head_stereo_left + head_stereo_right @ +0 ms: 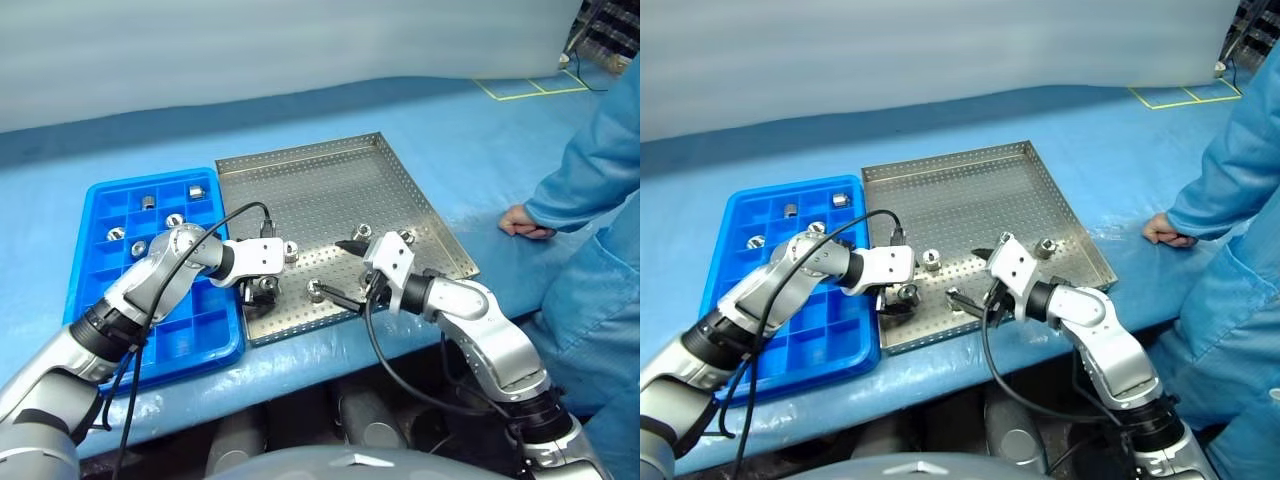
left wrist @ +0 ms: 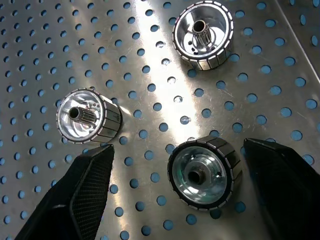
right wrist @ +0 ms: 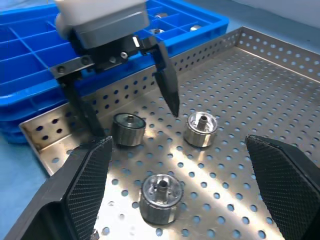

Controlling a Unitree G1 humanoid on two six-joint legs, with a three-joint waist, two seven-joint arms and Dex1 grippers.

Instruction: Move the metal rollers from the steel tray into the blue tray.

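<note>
Two trays lying side by side on blue-covered desk [image 1: 420,120]: steel tray [image 1: 330,180] to the right, blue tray [image 1: 95,300] touching its left rim. Person's hand [image 1: 525,222] resting on desk beyond steel tray's right edge. Left tool [image 3: 127,107] hanging over near-left corner of steel tray, fingers spread wide, straddling one roller [image 2: 204,172] without touching. Right tool [image 1: 342,275] hovering near tray's front edge, fingers wide apart, gripping nothing. Five metal rollers [image 3: 200,129] sitting on perforated base, three clustered near the front, two [image 1: 406,238] toward right rim. Several more rollers [image 1: 148,202] sitting singly in far compartments of blue tray.
</note>
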